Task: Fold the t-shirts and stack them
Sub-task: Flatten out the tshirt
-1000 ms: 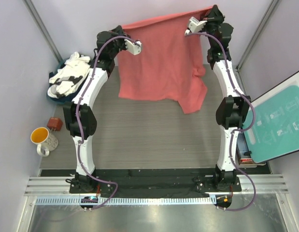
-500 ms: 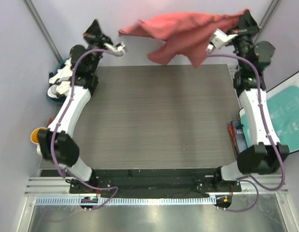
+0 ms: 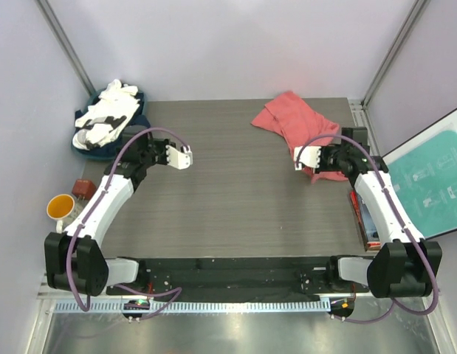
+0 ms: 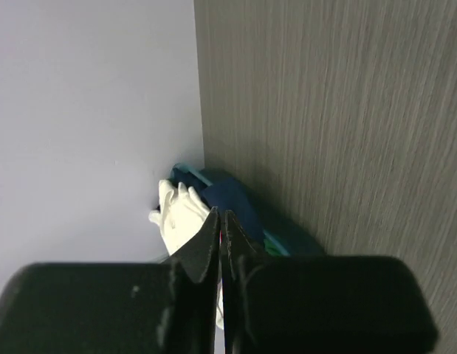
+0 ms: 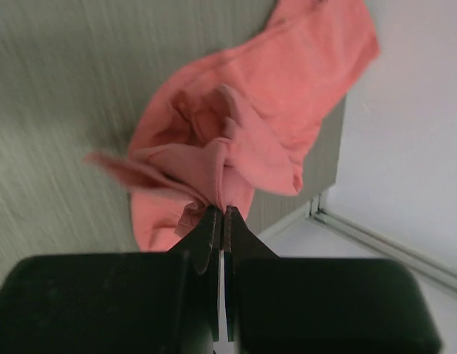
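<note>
The coral-red t-shirt (image 3: pixel 291 118) lies crumpled at the back right of the table. My right gripper (image 3: pixel 305 163) is well above the table at its near edge, shut on a bunched fold of it. In the right wrist view the fingertips (image 5: pixel 223 212) pinch that fold, and the rest of the shirt (image 5: pixel 272 103) spreads beyond them. My left gripper (image 3: pixel 182 157) is shut and empty, well above the left half of the table, far from the red shirt. A heap of white and dark navy t-shirts (image 3: pixel 106 118) sits beyond the back left corner. It also shows past the left fingers (image 4: pixel 180 214).
An orange-lined mug (image 3: pixel 63 210) and a small brown object (image 3: pixel 83 188) sit off the table's left edge. A teal board (image 3: pixel 427 184) leans at the right. Red and black items (image 3: pixel 363 214) lie along the right edge. Grey walls close the back and sides.
The red shirt was held spread high between both grippers. The left gripper let go, and both arms came down. The shirt now lies crumpled at back right, held only by the right gripper.
</note>
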Controlling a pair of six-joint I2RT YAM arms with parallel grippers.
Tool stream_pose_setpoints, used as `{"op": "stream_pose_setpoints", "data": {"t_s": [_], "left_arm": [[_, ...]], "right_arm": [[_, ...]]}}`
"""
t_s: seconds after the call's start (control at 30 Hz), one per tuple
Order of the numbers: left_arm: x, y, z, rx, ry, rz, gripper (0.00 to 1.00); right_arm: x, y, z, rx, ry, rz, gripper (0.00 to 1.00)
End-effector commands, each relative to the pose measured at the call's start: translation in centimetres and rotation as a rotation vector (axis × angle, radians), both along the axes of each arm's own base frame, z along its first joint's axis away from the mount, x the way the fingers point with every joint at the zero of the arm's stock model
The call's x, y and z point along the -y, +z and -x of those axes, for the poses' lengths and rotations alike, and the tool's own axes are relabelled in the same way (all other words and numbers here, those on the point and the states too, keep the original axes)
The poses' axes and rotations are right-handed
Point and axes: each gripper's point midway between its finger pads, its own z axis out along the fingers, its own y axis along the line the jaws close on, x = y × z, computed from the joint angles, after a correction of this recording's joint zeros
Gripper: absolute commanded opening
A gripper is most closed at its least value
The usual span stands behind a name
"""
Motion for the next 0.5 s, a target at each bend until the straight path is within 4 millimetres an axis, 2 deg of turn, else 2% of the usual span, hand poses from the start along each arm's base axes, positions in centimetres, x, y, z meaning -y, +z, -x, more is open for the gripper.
{"op": "stream_pose_setpoints", "data": {"t_s": [0.0, 0.03, 0.07, 0.1, 0.17, 0.2, 0.27, 0.37, 0.4, 0.43, 0.47], "left_arm": [[2.7, 1.3, 0.2, -0.086, -0.020, 0.102, 0.00], [3.4, 0.4, 0.2, -0.116, -0.035, 0.095, 0.03], [4.4, 0.1, 0.5, -0.128, -0.059, 0.095, 0.05], [4.9, -0.1, 0.6, -0.137, -0.070, 0.097, 0.07], [6.0, -0.9, 0.7, -0.164, -0.100, 0.107, 0.10], [6.4, -1.1, 0.6, -0.171, -0.103, 0.111, 0.10], [6.7, -1.7, 0.4, -0.191, -0.084, 0.120, 0.00], [6.6, -0.6, -1.4, -0.133, -0.010, 0.189, 0.00], [6.5, -0.2, -1.9, -0.112, 0.012, 0.207, 0.00], [6.2, -0.1, -2.5, -0.099, 0.049, 0.225, 0.00], [5.7, 0.4, -3.7, -0.055, 0.113, 0.247, 0.00]], "right_arm": [[-2.2, 0.1, 0.0, -0.010, 0.065, 0.016, 0.01], [-2.1, 0.1, -0.5, -0.008, 0.057, 0.027, 0.01], [-1.5, -0.3, -1.0, -0.021, 0.026, 0.059, 0.01], [-1.2, 0.2, -1.6, -0.011, 0.010, 0.071, 0.01], [0.0, 0.1, -2.2, -0.017, -0.040, 0.113, 0.01], [0.4, 0.5, -2.4, -0.007, -0.050, 0.132, 0.01], [1.5, 0.8, -2.8, 0.008, -0.076, 0.162, 0.01], [2.7, 3.7, -5.3, 0.162, -0.149, 0.160, 0.01], [3.0, 5.4, -6.9, 0.252, -0.176, 0.157, 0.01], [3.1, 6.3, -7.7, 0.298, -0.184, 0.154, 0.01], [3.0, 7.5, -8.5, 0.354, -0.192, 0.141, 0.01]]}}
